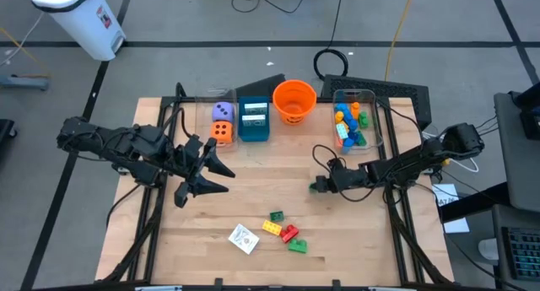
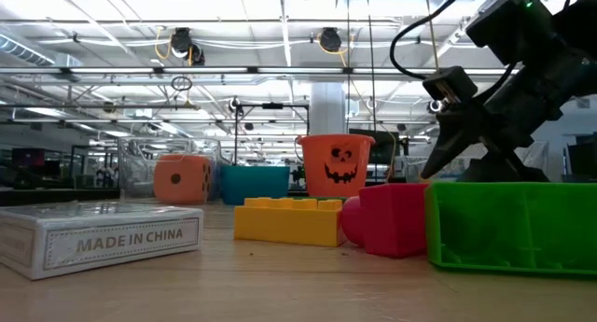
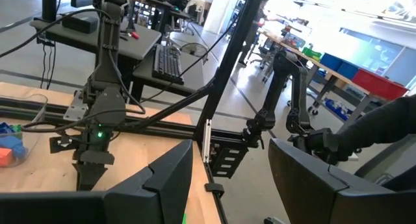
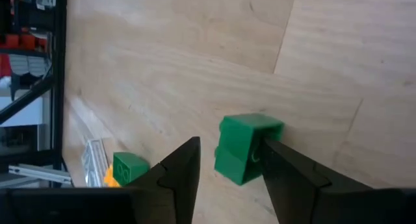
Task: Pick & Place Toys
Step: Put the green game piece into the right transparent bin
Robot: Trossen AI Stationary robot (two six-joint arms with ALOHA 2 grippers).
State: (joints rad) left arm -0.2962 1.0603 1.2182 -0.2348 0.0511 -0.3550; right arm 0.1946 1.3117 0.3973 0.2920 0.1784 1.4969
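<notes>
A small green brick (image 4: pixel 242 146) lies on the table right of the middle, between the fingers of my open right gripper (image 4: pixel 227 169) (image 1: pixel 321 185). A gap shows between it and one finger. Near the front edge lie a cluster of green, yellow and red bricks (image 1: pixel 283 229) and a white card box (image 1: pixel 243 238). My left gripper (image 1: pixel 207 169) (image 3: pixel 231 178) hangs open and level above the table's left half, with nothing between its fingers. An orange die (image 1: pixel 222 132) and a purple die (image 1: pixel 223 114) sit in a clear bin at the back. My right gripper is open around the green brick. One side of the brick (image 4: pixel 259 143) lies against one finger (image 4: pixel 289 175); the other finger stands clear of it. The fingers slant down from the table's right side. The brick rests tilted on the table.
At the back stand a teal box (image 1: pixel 253 120), an orange bucket (image 1: pixel 294 101) and a clear bin (image 1: pixel 371 126) holding several bricks. Bare wood lies between the two grippers in the table's middle.
</notes>
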